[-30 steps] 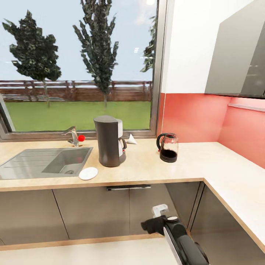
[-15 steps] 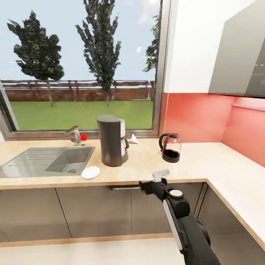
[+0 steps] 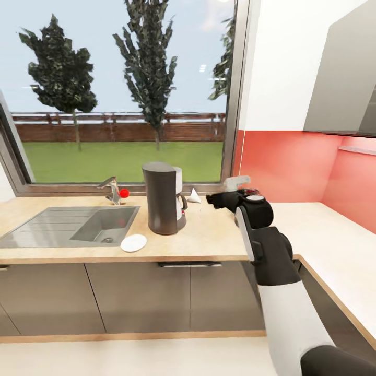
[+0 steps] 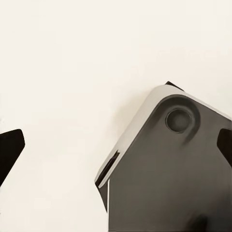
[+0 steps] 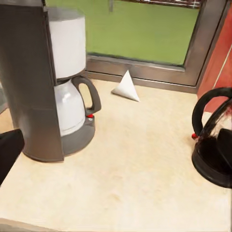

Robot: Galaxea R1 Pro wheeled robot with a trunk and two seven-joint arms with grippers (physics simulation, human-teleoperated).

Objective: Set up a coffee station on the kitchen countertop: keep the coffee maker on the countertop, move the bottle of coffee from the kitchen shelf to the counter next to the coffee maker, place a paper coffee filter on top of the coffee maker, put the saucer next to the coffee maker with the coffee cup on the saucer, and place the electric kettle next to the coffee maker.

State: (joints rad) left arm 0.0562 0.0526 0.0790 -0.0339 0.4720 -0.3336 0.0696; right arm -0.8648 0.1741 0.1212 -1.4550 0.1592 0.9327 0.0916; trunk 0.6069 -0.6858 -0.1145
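The coffee maker (image 3: pixel 164 198) stands upright on the tabletop (image 3: pixel 209 237) just right of the steel sink (image 3: pixel 73 225), its long axis vertical. Its carafe handle (image 5: pixel 90 94) faces toward three o'clock, toward the red backsplash wall (image 3: pixel 282 164). The saucer (image 3: pixel 133 243) lies flat near the front edge, at about seven o'clock from the machine and just apart from its base.

The paper coffee filter (image 5: pixel 126 86) sits by the window sill (image 5: pixel 145 77), at roughly one o'clock from the coffee maker, its cone tip pointing up and its wide end on the tabletop. The electric kettle (image 5: pixel 212 142) stands upright at about three o'clock from the machine, well apart from it, its black loop handle turned toward the coffee maker; dark liquid fills its lower part.

The right end effector (image 3: pixel 216 199) hangs over the tabletop between coffee maker and kettle, pointing toward the window. In the right wrist view its two dark fingertips (image 5: pixel 9 150) sit at opposite edges, spread wide with nothing between them and touching nothing.

The left end effector (image 4: pixel 116 145) also shows fingertips far apart at the frame edges, gripping nothing, above a grey part of the robot's body (image 4: pixel 169 169) and the pale floor (image 4: pixel 63 72).
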